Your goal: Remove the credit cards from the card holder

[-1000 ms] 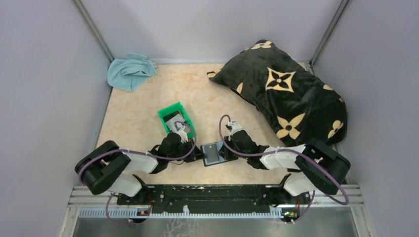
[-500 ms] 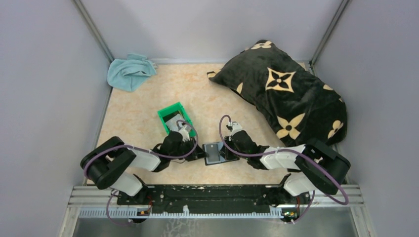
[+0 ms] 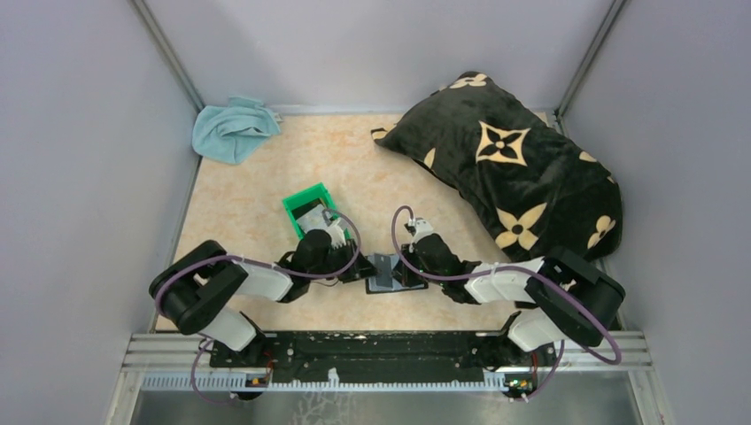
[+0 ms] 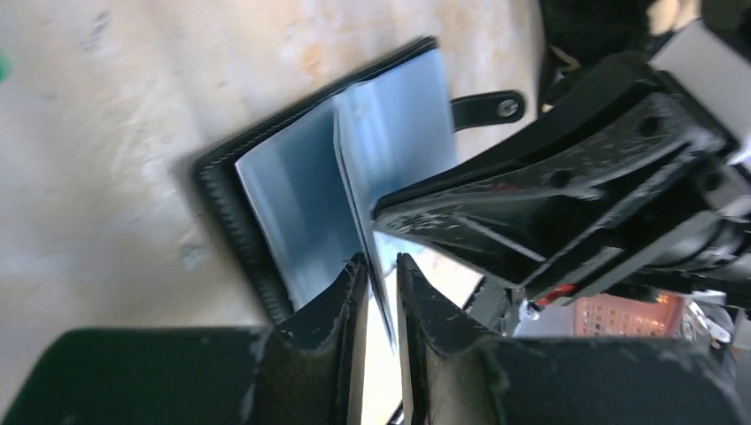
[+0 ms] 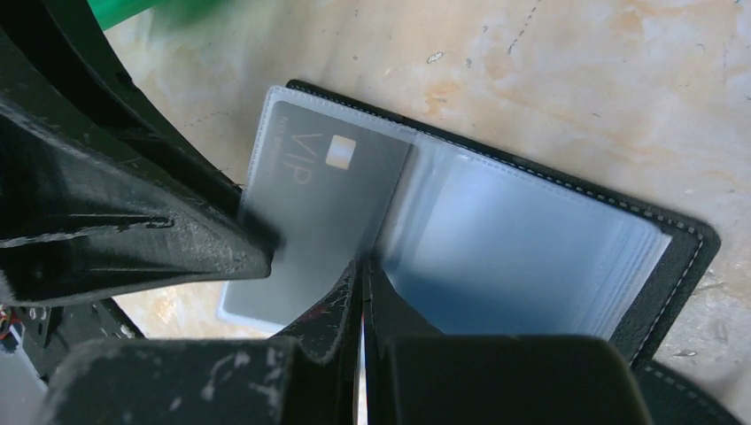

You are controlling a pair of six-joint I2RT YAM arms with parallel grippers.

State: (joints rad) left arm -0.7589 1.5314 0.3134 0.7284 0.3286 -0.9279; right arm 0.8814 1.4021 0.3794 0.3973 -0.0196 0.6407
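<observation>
The card holder (image 3: 383, 283) lies open on the table between both arms, black with grey-blue sleeves (image 5: 549, 257). A grey credit card (image 5: 310, 204) marked VIP sits in the clear sleeve on its left side. My right gripper (image 5: 363, 264) is shut, its tips pressing down on the fold in the middle of the holder (image 4: 283, 195). My left gripper (image 4: 379, 262) stands at the holder's left edge, jaws narrowly open, with a thin raised sleeve leaf (image 4: 390, 133) passing between its fingers and a gap showing beside it. In the top view the left gripper (image 3: 361, 268) and right gripper (image 3: 405, 268) flank the holder.
A green bin (image 3: 299, 197) with a pale card (image 3: 310, 219) in it stands just beyond my left wrist. A teal cloth (image 3: 232, 128) lies at the back left. A large black pillow with tan flowers (image 3: 514, 168) fills the back right.
My left arm has moved slightly right, its gripper still at the holder's left edge. The holder's flat grey leaf now stands raised. The right gripper has stayed in place.
</observation>
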